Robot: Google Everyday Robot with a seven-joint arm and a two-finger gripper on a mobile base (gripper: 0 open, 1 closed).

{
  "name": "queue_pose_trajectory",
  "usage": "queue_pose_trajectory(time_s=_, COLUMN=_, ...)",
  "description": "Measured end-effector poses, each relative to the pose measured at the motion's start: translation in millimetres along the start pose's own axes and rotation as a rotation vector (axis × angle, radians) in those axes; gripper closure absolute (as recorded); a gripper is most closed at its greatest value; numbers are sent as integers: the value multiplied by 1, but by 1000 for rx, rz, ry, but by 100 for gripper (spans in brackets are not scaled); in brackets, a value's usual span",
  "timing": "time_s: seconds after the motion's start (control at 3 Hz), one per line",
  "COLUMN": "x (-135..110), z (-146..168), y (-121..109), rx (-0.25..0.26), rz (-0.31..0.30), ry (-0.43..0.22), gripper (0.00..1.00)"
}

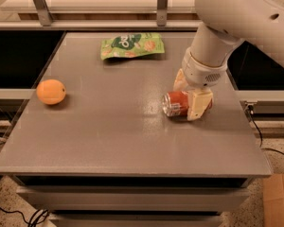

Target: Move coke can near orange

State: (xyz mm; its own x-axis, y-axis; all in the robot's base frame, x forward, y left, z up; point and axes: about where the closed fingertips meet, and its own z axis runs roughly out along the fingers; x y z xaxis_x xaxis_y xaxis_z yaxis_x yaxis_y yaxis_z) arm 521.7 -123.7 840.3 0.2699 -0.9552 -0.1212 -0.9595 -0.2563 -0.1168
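The coke can (176,103) lies on its side on the right half of the grey table (123,136), its silver end facing left. My gripper (189,96) comes down from the white arm at the upper right and straddles the can's right part. One cream finger (199,106) is in front of the can and the other (180,79) is behind it, both still closing on the can. The orange (50,91) sits near the table's left edge, far to the left of the can.
A flat green snack bag (131,46) lies at the back of the table, left of the arm. A metal rail with two uprights runs behind the table. A cable hangs off the right side and a cardboard box (279,200) stands on the floor at the lower right.
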Motion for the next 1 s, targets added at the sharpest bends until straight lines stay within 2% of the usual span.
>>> queue_pose_trajectory(time_s=0.33, x=-5, z=0, y=-3, rx=0, rz=-23, ry=-25, gripper=62)
queue_pose_trajectory(time_s=0.67, x=-19, z=-7, y=-7, rx=8, rz=-85, ry=-59, gripper=85)
queue_pose_trajectory(time_s=1.0, x=-45, z=-14, y=-11, rx=6, rz=-200, ry=-98, gripper=100)
